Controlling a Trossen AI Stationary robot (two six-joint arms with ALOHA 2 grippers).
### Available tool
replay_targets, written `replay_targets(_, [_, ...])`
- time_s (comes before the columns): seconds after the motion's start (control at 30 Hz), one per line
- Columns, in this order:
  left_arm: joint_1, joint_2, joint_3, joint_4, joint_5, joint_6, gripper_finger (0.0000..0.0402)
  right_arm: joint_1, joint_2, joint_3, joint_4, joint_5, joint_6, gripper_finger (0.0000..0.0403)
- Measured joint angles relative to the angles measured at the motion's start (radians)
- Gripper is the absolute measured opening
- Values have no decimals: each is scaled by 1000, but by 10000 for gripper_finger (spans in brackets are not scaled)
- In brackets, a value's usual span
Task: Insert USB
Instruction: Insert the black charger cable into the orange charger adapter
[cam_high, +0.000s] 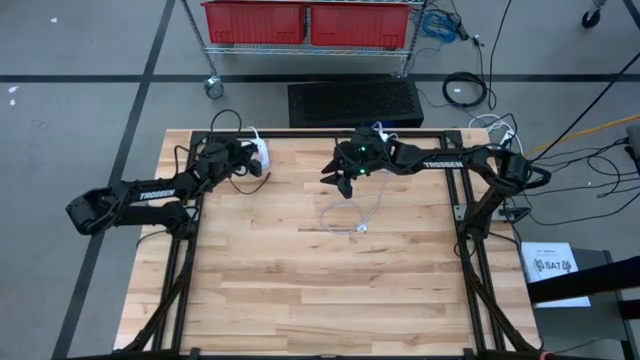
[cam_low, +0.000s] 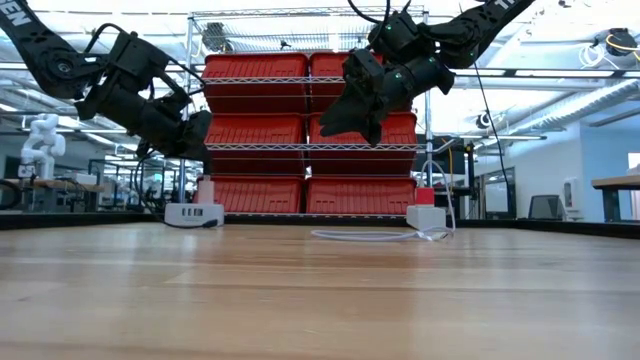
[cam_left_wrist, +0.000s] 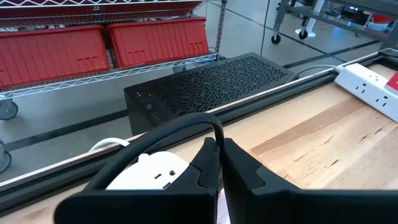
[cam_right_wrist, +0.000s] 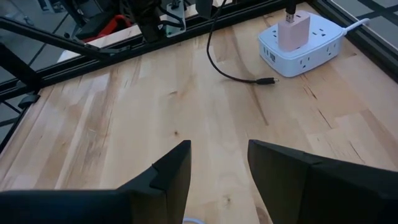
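Your left tool hangs above the back-left corner of the tabletop, fingers pressed together on a thin black cable; the black loop across its wrist view is that cable. It sits just over the white power strip, probably as the working side.

Your right tool is raised over the back centre, jaws partly apart and empty in its wrist view. Directly below and slightly forward lies the white cable, looped loose on the wood, its plug end nearest the tabletop's middle. That hover reads as waiting.

The right wrist view also shows the left corner strip carrying a pink adapter, and the black cable's free end lying beside it.

Nothing is inserted yet.
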Motion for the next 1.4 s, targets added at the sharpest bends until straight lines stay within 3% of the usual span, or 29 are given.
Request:
replay_targets(0.4, [0,4,0,-1,0,55,5,0,0,0,0,-26,0,150])
replay_targets(0.8, [-39,161,2,173,-5,43,5,0,0,0,0,-26,0,150])
replay_targets(1.4, [-40,163,5,80,-19,51,4,0,0,0,1,-26,5,150])
